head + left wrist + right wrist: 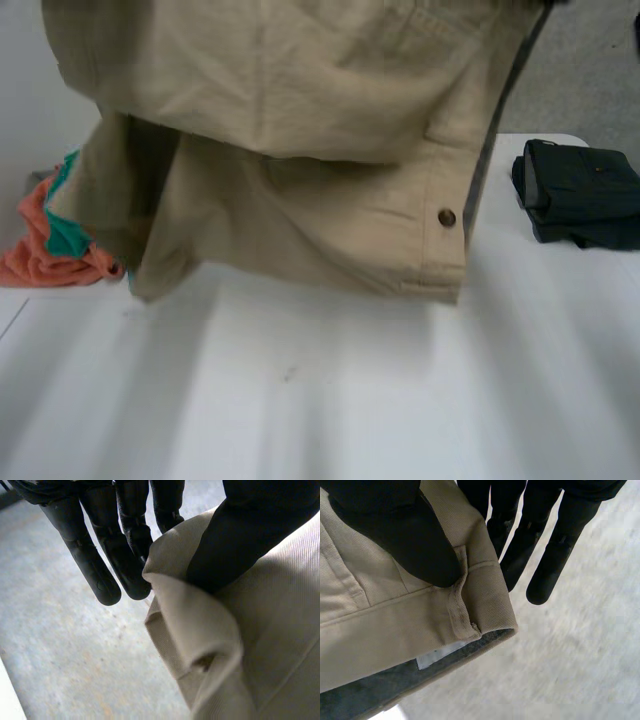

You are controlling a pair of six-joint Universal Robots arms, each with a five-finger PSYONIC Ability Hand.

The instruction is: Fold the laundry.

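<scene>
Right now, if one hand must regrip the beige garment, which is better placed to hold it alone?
Right, probably. The right hand pinches the flat waistband at its edge. The left hand pinches a rolled, bunched fold, which looks like a less tidy hold. Both hold the garment above the table.

No words or numbers are showing legibly; a small white tag (434, 658) inside the tan garment (380, 605) is appearing blank.

Soft, even light falls from overhead. The white table (330, 410) is bright, crossed by pale grey shadow bands below the hanging khaki trousers (300, 90), whose inner folds lie dim. A faint sheen runs along the black left hand (92, 570) in its wrist view.
</scene>
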